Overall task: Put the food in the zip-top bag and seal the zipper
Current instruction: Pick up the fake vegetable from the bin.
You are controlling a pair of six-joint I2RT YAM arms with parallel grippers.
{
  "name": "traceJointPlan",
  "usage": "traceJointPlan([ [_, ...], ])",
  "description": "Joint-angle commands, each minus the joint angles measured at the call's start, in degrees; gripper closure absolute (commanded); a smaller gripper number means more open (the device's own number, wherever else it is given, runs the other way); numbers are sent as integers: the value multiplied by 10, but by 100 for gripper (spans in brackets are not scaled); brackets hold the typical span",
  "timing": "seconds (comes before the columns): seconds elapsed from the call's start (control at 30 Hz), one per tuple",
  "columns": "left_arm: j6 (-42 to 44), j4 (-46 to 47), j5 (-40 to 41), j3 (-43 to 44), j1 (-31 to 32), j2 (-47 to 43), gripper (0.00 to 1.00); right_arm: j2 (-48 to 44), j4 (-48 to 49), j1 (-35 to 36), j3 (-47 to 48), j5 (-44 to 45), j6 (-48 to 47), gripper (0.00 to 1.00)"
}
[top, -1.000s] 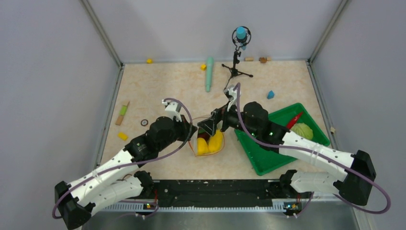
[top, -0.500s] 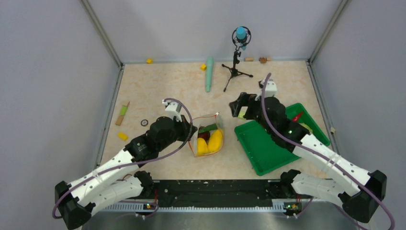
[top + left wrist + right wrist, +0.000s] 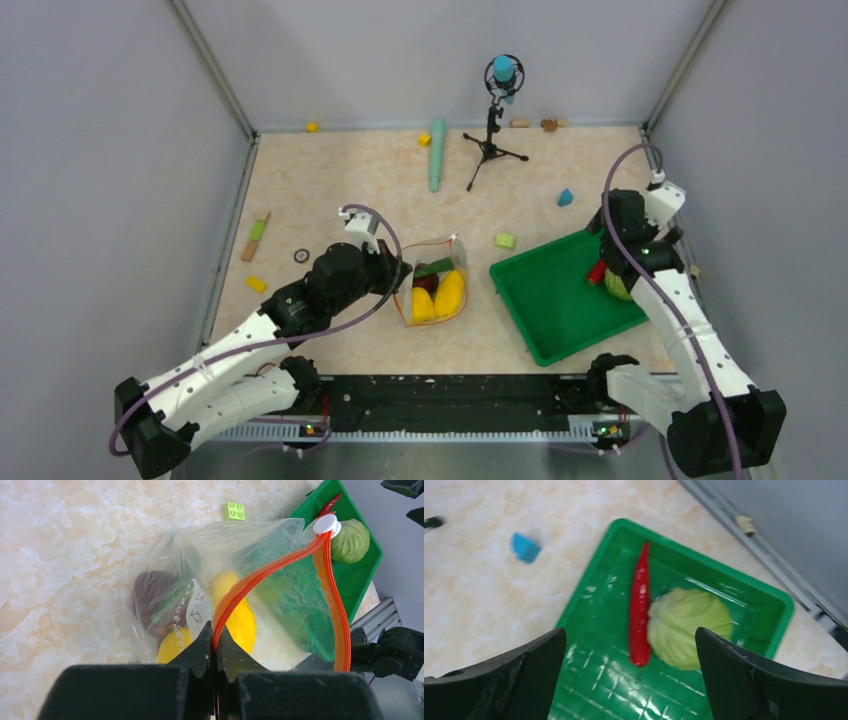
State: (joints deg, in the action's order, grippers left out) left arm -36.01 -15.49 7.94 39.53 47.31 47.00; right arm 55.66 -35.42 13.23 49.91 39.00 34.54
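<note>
- Left hand clamped on zipper, holding zip-top bag mouth open, mid-surface toward near edge; yellow pieces inside.
- Right hand fingers apart, empty, above green tray by right edge.
- Risk: red chili touches green leafy ball; a grasp may catch both or knock either away.

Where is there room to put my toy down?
Bare marble tabletop lies between the long teal stick and the left wall, and the green plastic tray's left half is free. The clear floppy bag and the tray's right corner are crowded.
</note>
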Motion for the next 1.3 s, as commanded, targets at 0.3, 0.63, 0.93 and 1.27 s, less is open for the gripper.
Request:
traceJointPlan([
  [0.3,6,15,12,-2,2,-7,100,110,14,-177,-42,-24,-27,1],
  [0.63,9,16,11,-1,1,-4,100,160,33,-182,-84,-37,-1,17],
  [0.93,8,17,2,0,2,-1,100,153,97,-182,-123,-82,-18,37],
  [1.27,6,20,-3,-4,2,-10,100,93,120,-182,-154,-115,-17,92],
])
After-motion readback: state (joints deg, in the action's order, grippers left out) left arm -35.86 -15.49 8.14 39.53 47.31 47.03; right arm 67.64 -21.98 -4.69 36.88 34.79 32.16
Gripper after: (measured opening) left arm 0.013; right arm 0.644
